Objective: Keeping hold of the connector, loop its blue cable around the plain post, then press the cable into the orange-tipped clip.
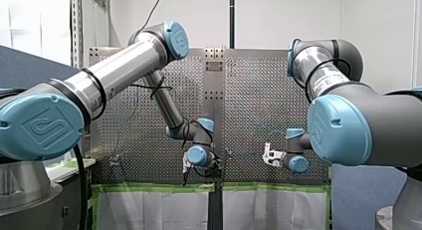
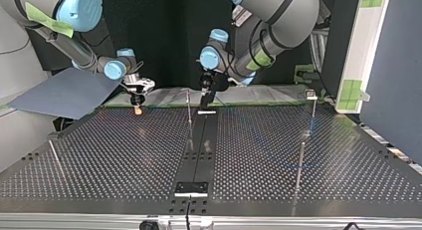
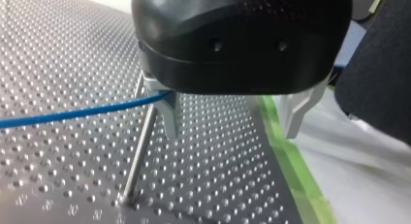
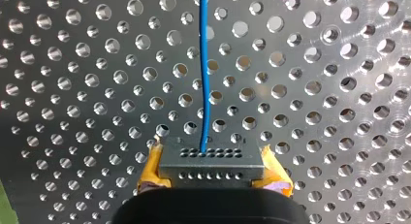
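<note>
In the right wrist view my right gripper (image 4: 209,178) is shut on a grey connector (image 4: 209,162), with yellow pads (image 4: 151,168) on both its sides. A blue cable (image 4: 204,64) leaves the connector and runs straight ahead over the perforated plate. In the left wrist view my left gripper (image 3: 232,124) is open with nothing between its metal fingers (image 3: 169,118). The blue cable (image 3: 72,114) reaches the outer side of one finger, beside a thin plain post (image 3: 139,149). Across the table, my right gripper (image 2: 137,106) is at the far left and my left gripper (image 2: 205,103) hangs by a post (image 2: 189,110).
More thin posts (image 2: 300,165) (image 2: 54,158) rise from the plate, and one (image 2: 313,113) at the far right carries a small clip head. A black strip (image 2: 201,145) runs down the plate's middle. Green tape (image 3: 291,170) marks the plate's edge near my left gripper.
</note>
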{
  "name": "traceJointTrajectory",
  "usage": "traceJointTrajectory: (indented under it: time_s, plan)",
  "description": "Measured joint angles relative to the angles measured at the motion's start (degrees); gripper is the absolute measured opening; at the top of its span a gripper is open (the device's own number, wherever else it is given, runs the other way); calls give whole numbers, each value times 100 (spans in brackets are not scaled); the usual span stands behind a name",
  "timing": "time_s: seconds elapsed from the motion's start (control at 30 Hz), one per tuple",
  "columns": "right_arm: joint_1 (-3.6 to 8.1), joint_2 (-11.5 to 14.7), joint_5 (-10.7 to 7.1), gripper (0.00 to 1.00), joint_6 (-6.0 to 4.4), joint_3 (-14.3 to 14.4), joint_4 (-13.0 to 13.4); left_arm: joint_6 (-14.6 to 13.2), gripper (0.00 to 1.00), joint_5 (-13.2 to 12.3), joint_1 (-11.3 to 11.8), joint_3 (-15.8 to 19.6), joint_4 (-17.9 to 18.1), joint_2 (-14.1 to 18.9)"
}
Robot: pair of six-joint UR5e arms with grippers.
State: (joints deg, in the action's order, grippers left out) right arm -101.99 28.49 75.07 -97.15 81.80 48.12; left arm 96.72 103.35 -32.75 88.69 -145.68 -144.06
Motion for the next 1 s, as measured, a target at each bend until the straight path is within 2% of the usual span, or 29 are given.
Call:
traceJointTrajectory:
  time_s: [0.37,1.0]
  plan:
    - [0,-3,8,0,1,-1,-19,13,100,33,-44,169,-76,518]
    - [0,-5,17,0,-7,0,-37,-92,100,26,-288,289,-314,552]
